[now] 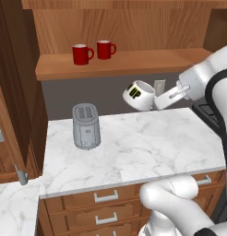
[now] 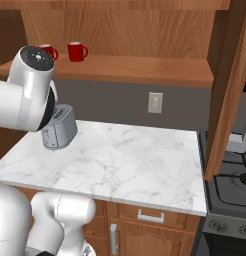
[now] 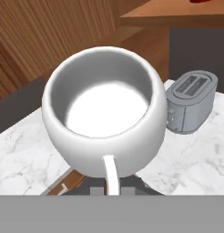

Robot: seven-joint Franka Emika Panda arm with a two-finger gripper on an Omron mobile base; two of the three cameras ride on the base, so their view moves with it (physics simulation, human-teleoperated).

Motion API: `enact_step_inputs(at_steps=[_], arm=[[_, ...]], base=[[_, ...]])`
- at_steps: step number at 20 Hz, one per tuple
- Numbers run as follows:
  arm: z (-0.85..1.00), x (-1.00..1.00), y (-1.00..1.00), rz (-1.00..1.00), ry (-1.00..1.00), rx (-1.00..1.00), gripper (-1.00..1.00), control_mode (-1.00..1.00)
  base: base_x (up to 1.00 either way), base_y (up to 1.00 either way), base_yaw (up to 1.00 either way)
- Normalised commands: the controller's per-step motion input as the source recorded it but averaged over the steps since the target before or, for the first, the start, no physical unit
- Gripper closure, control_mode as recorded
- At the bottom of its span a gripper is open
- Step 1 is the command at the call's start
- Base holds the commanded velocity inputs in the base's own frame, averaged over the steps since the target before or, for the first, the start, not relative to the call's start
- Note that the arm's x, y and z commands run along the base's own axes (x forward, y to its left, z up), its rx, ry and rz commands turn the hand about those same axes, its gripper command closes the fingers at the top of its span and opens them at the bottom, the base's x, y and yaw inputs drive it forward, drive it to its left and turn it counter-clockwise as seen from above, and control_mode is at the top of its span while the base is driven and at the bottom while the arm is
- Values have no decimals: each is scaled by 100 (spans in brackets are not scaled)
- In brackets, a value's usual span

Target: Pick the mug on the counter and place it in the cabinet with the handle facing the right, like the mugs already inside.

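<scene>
Above counter (image 1: 134, 147): mug (image 1: 139, 95) tilted (mouth up toward the gripper)

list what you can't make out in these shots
- Hand view: the gripper's fingertips, hidden behind the mug.
- Right base view: the mug, blocked by the arm's big joint; one red mug partly behind it.
- Left base view: the mug's handle, turned toward the gripper.
- Hand view: red mugs cut off at the top edge.

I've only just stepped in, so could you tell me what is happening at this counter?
The robot arm's gripper is shut on the handle of the white mug, holding it tilted in the air above the marble counter, below the cabinet shelf. Two red mugs stand on that shelf with handles to the right. A grey toaster stands on the counter.
</scene>
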Motion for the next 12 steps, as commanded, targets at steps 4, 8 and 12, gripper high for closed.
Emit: enact_step_inputs(at_steps=[4, 8, 12], arm=[[29, -19, 0, 6, 0, 0, 100, -100], [8, -4, 0, 8, 0, -1, 100, -100], [0, 0, 0, 8, 0, -3, 100, -100]], base=[[0, 0, 0], [0, 0, 0], [0, 0, 0]])
